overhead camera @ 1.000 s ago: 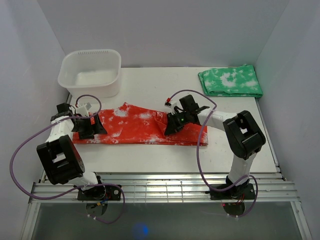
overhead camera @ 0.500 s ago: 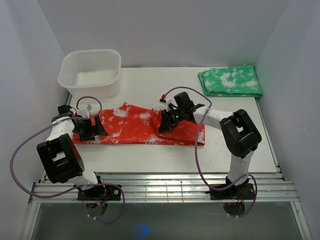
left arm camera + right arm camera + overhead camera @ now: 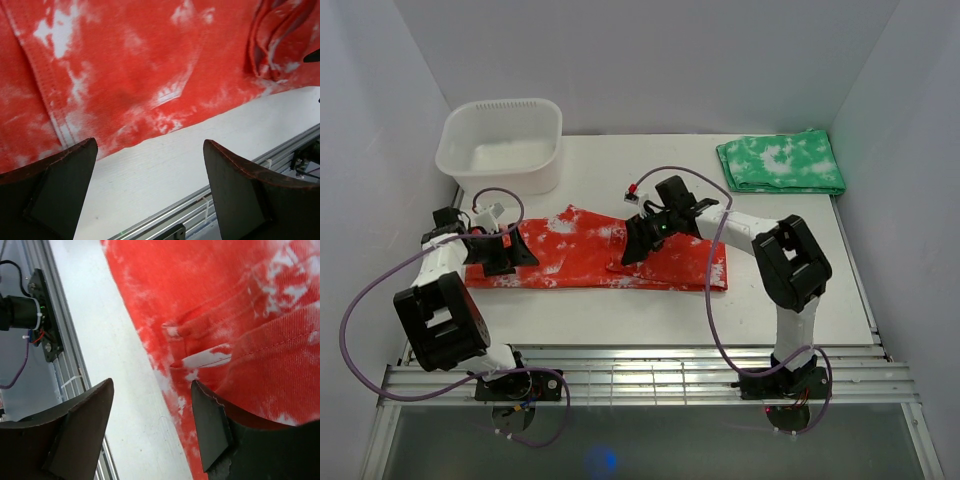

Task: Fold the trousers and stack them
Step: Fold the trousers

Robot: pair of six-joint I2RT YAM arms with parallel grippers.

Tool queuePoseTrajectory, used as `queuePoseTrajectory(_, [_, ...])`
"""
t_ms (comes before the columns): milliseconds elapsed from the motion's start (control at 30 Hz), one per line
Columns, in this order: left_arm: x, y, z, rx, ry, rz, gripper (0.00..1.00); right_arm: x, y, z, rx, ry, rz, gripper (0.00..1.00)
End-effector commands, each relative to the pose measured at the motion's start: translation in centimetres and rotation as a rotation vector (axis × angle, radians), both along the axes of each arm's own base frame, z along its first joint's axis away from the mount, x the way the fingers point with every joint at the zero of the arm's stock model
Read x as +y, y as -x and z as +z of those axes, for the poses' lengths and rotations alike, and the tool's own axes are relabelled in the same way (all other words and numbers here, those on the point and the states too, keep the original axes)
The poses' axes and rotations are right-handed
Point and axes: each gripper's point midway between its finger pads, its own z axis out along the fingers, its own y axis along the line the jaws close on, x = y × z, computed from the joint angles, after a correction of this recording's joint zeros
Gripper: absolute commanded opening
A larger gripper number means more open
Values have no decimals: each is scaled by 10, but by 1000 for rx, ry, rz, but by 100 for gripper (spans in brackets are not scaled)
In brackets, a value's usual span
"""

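Your trousers (image 3: pixel 570 250) lie flat on the surface (image 3: pixel 620 170) as a long band running from 9 o'clock to 3 o'clock across its middle, with a bunched, raised fold near the centre of the band. Your left end effector (image 3: pixel 150 145) sits at the 9 o'clock end of the band with its fingers spread wide apart. Nothing is between them, and below the gap you see the hem edge of the red cloth and the bare surface toward 6 o'clock. Your right end effector (image 3: pixel 152 385) hangs over the middle of the band by that fold. Its fingers are also apart and hold no cloth, and the 6 o'clock edge of the trousers crosses the gap. A white tub (image 3: pixel 502 145) stands at 11 o'clock, and a folded green cloth (image 3: pixel 780 163) lies at 1 o'clock, well apart from the trousers.
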Motion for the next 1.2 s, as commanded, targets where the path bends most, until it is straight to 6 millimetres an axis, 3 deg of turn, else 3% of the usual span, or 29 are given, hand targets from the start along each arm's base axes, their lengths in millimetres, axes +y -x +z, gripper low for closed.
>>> queuePoseTrajectory(0, [-18, -20, 65, -246, 77, -89, 98, -5, -6, 85, -171, -134, 67, 69])
queuePoseTrajectory(67, [-31, -21, 94, -354, 125, -141, 98, -22, 3, 90, -174, -120, 94, 66])
queuePoseTrajectory(100, [-37, -23, 107, -408, 131, -181, 98, -37, -2, 101, -200, -127, 70, 65])
queuePoseTrajectory(167, [-59, -23, 128, -487, 156, -257, 98, -64, 0, 89, -175, -89, 43, 59])
queuePoseTrajectory(200, [-68, -29, 136, -514, 162, -268, 98, -87, -11, 90, -173, -82, -14, 56])
queuePoseTrajectory(267, [-89, -34, 142, -534, 172, -310, 95, -115, -8, 75, -97, -71, -44, 49])
queuePoseTrajectory(300, [-114, -38, 149, -581, 178, -382, 94, -137, -17, 67, -63, -62, -98, 48])
queuePoseTrajectory(367, [-151, -40, 145, -532, 245, -409, 89, -158, -11, 54, 13, -57, -110, 45])
queuePoseTrajectory(433, [-175, -55, 147, -532, 282, -394, 83, -175, -17, 43, 63, -65, -155, 43])
queuePoseTrajectory(467, [-190, -56, 144, -514, 302, -412, 77, -183, -18, 38, 85, -68, -178, 42])
queuePoseTrajectory(567, [-215, -76, 126, -455, 333, -398, 74, -186, -20, 20, 120, -59, -184, 42])
queuePoseTrajectory(600, [-220, -83, 107, -401, 321, -384, 74, -187, -21, 9, 145, -50, -185, 41])
queuePoseTrajectory(700, [-229, -97, 86, -361, 262, -372, 75, -190, -24, -16, 187, -14, -197, 41])
queuePoseTrajectory(733, [-230, -102, 69, -328, 237, -356, 76, -192, -25, -22, 190, 5, -200, 41])
queuePoseTrajectory(800, [-238, -106, 63, -325, 238, -382, 77, -195, -24, -33, 218, 14, -206, 41])
queuePoseTrajectory(1067, [-261, -100, 11, -237, 202, -434, 78, -200, -21, -34, 215, 34, -205, 43])
queuePoseTrajectory(1167, [-266, -99, 4, -224, 201, -440, 78, -200, -21, -31, 214, 32, -206, 45])
